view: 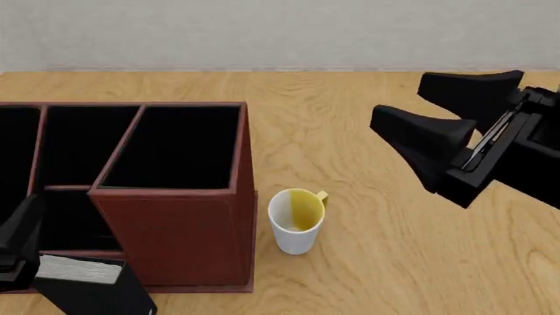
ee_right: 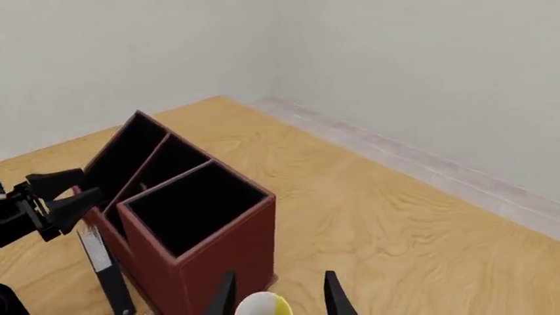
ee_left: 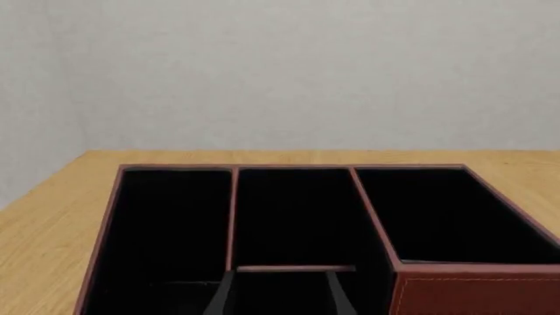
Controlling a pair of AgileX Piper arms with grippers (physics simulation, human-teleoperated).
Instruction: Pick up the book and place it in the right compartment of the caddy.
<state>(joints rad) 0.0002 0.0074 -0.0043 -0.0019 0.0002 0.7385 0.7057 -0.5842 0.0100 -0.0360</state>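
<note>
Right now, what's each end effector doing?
Left end effector: fingers apart; grip on the book cannot be told.
Right end effector: open, empty.

mug (view: 296, 222) — white, yellow inside, upright | wooden table (view: 368, 118) — mug stands on it | pale wall (view: 280, 29) behind

Mug (view: 297, 220) beside caddy (view: 175, 223)

You've got a matt, grained wood table (view: 385, 262) under the caddy (view: 175, 230), which is reddish-brown leather-look with pale stitching and dull black lining. Beside the caddy, the mug (view: 296, 222) looks smooth white ceramic, yellow inside; the book (view: 92, 283) shows matt black cover, white paper edges.
</note>
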